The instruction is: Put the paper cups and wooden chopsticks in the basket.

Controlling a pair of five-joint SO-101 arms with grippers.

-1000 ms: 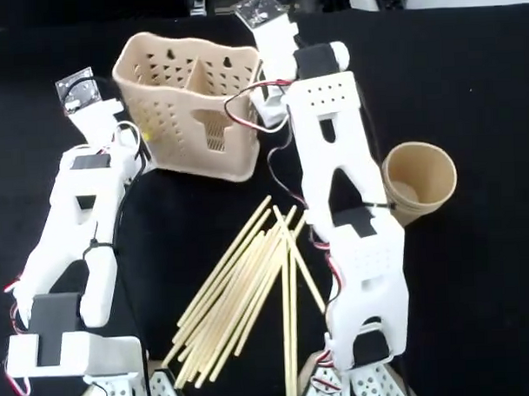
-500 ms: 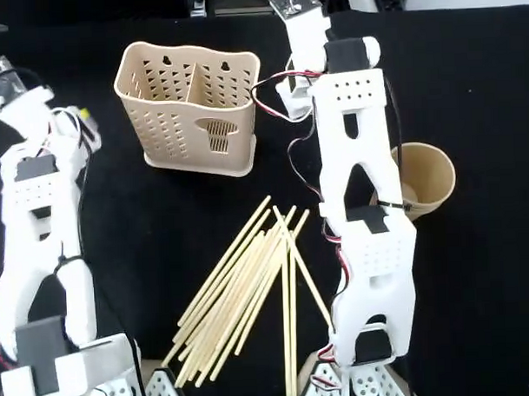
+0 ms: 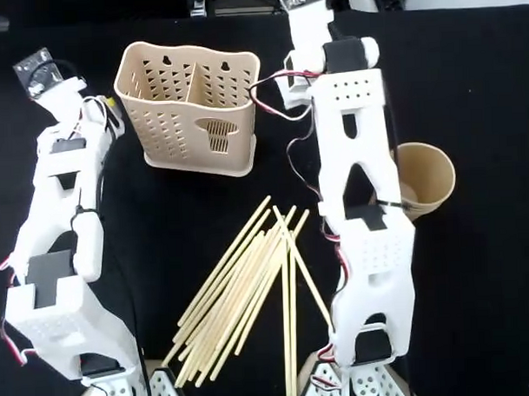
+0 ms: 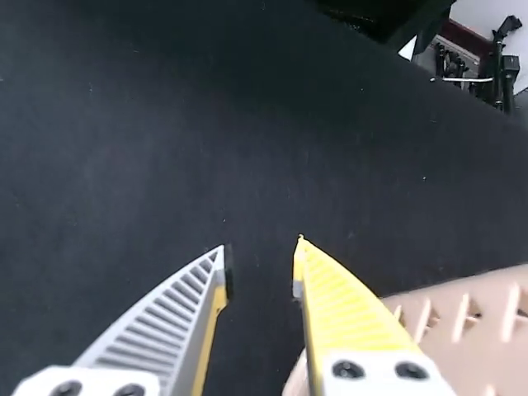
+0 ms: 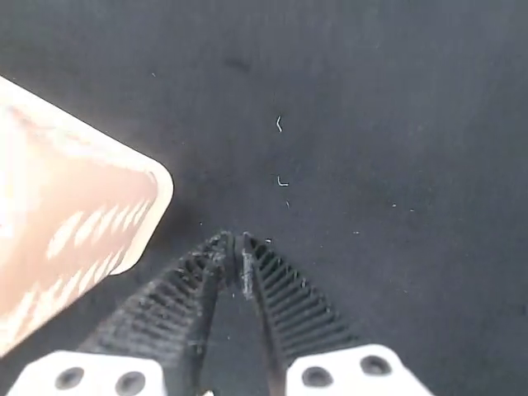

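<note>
Obs: left claw (image 4: 261,245) parted, just beside basket (image 3: 193,140); right claw (image 5: 236,241) pressed closed, near basket's other end. Wooden chopsticks (image 3: 242,294) fanned on bench (image 3: 469,86) between arms; paper cup (image 3: 425,179) beside right arm, both outside basket.

The left arm (image 3: 52,214) and right arm (image 3: 352,99) are built from white shells, black servo blocks, perforated panels and red-black-white cables. Ribbed grey and yellow fingers are fitted to the left claw (image 4: 261,247), ribbed black to the right claw (image 5: 235,243).
</note>
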